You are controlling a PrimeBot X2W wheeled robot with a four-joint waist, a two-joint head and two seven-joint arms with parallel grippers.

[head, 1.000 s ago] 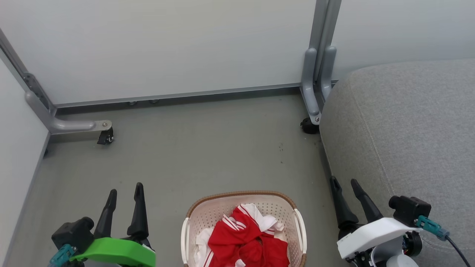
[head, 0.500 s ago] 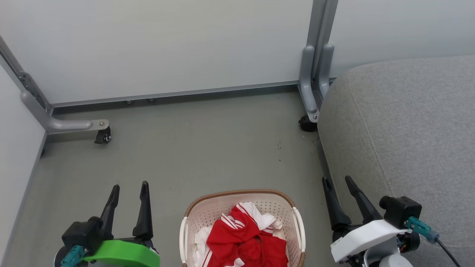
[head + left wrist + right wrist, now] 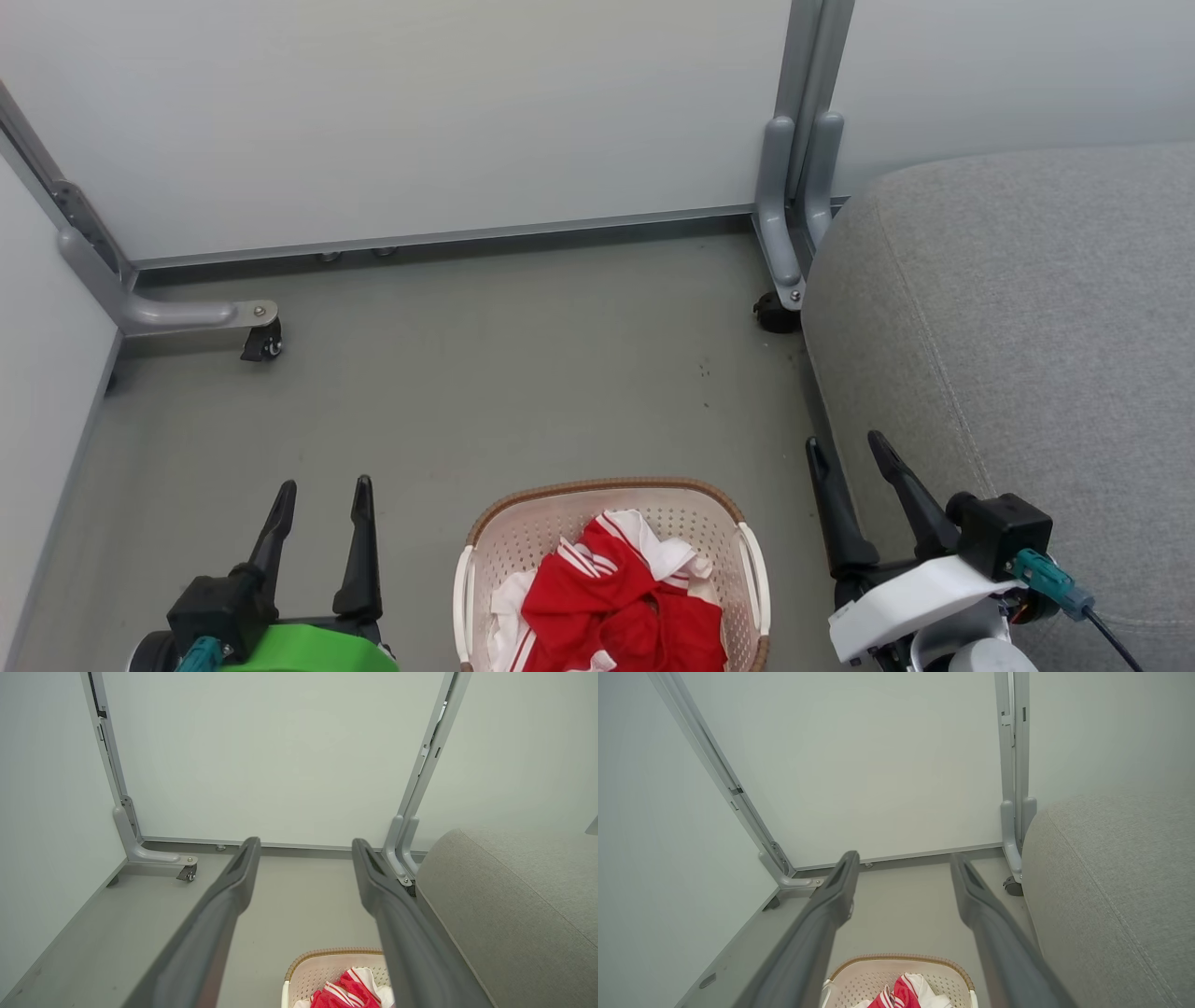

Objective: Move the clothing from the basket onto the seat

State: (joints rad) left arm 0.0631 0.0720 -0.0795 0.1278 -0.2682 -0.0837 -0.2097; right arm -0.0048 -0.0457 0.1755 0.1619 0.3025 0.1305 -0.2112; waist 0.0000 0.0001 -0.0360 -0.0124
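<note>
Clothing [image 3: 607, 607]: red with white stripes, heaped in the basket [image 3: 523, 523] on the floor, none yet moved. Left gripper [image 3: 325, 483], beside the basket, fingers spread, empty; right gripper [image 3: 846, 441], between basket and seat [image 3: 1027, 308], likewise spread and empty. Step judged: approach, before any grasp; next calls for a gripper to swing over the heap, descend, pinch a fold. Basket's near end cut off by the frame; garment count unclear

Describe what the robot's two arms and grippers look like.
Both grippers have two long, dark grey, tapering fingers on a black base. The left gripper comes off a bright green shell with a teal plug. The right gripper comes off a white shell, with a black block and a teal connector leading into a black cable.
</note>
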